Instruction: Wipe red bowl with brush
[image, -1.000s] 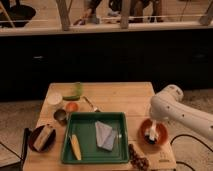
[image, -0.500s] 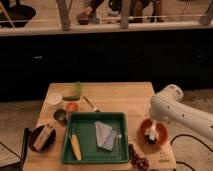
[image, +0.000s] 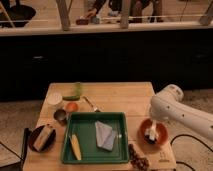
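Observation:
The red bowl (image: 159, 134) sits on the wooden table to the right of the green tray (image: 95, 156). My gripper (image: 151, 133) hangs from the white arm (image: 170, 107) and reaches down into the bowl. A small pale and dark thing, likely the brush (image: 151, 136), sits at the gripper's tip inside the bowl. The arm hides part of the bowl's rim.
The tray holds a grey cloth (image: 104, 134) and a yellow corn cob (image: 75, 146). A dark brown bowl (image: 42, 138) is at the left. A small orange cup (image: 71, 106), metal cup (image: 60, 116), spoon (image: 91, 104), green cup (image: 75, 91) and grapes (image: 138, 158) lie around.

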